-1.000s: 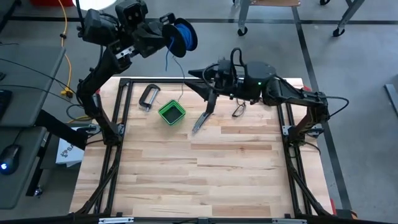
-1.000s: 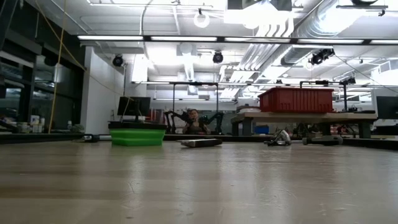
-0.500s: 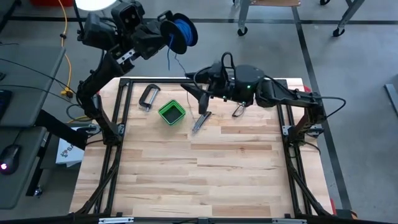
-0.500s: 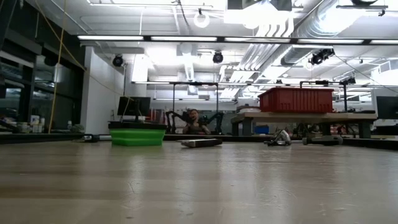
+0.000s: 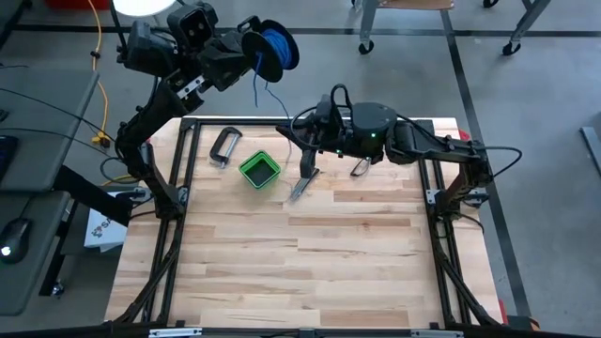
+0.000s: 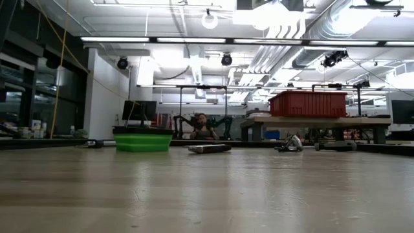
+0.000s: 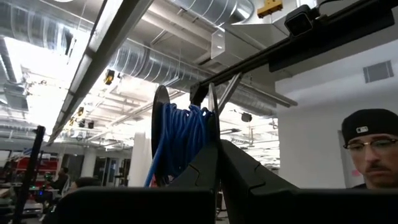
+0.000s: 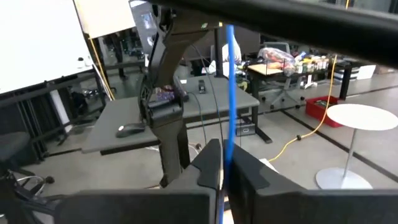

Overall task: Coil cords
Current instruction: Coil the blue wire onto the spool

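On the wooden worktop (image 5: 310, 253) the near half lies bare. Farther back, toward the far edge, sit a green box (image 5: 259, 170), a metal clamp (image 5: 223, 145) just to its left, and a slim dark tool (image 5: 301, 184) lying flat to the box's right. A small dark ring-shaped piece (image 5: 360, 167) rests further right, under the right arm. From worktop level the green box (image 6: 143, 142) and the dark tool (image 6: 208, 148) show as low shapes along the far edge.

The right pincer (image 5: 302, 141) hangs above the far part of the worktop, over the dark tool and just right of the green box. In its wrist view the two dark fingers (image 8: 209, 163) stand close together with the thin blue wire (image 8: 229, 87) running straight between them; the pincer (image 8: 222, 165) is pinched narrow on the wire.

The wire (image 5: 255, 86) climbs from there to the left pincer (image 5: 246, 49), which is raised beyond the worktop's far left corner, above the floor. That pincer is clamped on the dark round spool (image 5: 274, 52), wound with blue wire. In the left wrist view the spool (image 7: 180, 140) stands on edge, its dark flange caught between the fingers (image 7: 205, 165) of the pincer (image 7: 217, 155).

Beyond it, a person in a dark cap (image 7: 372, 149) shows at the edge of that view.
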Robot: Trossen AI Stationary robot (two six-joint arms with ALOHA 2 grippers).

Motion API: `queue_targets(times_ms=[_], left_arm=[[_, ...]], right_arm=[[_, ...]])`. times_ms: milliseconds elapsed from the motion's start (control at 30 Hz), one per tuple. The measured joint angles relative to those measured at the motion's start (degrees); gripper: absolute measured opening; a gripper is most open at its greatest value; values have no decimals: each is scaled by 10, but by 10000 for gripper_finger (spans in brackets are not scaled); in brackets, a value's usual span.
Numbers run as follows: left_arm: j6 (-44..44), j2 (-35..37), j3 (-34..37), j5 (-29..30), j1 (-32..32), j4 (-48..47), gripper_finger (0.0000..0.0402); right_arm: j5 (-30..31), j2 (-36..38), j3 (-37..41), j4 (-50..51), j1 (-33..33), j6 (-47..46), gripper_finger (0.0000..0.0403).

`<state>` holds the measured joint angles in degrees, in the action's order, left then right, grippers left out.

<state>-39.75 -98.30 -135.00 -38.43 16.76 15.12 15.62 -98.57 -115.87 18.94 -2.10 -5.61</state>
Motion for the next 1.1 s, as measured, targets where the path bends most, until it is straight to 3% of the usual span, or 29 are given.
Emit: queue_targets(times_ms=[167,333,533,800,1100], left_arm=[[3,6,0,-2,21,-17,1],[44,33,0,0,50,-98,1],[63,66,0,3,80,-232,1],[98,106,0,14,123,-520,1],[61,106,0,26,127,-644,1]], right_arm=[[0,8,0,8,-5,-8,2],[0,18,0,33,-10,-13,1],[-8,41,0,63,-21,-19,0],[-13,86,0,91,-37,-14,0],[-13,120,0,93,-29,-3,0]])
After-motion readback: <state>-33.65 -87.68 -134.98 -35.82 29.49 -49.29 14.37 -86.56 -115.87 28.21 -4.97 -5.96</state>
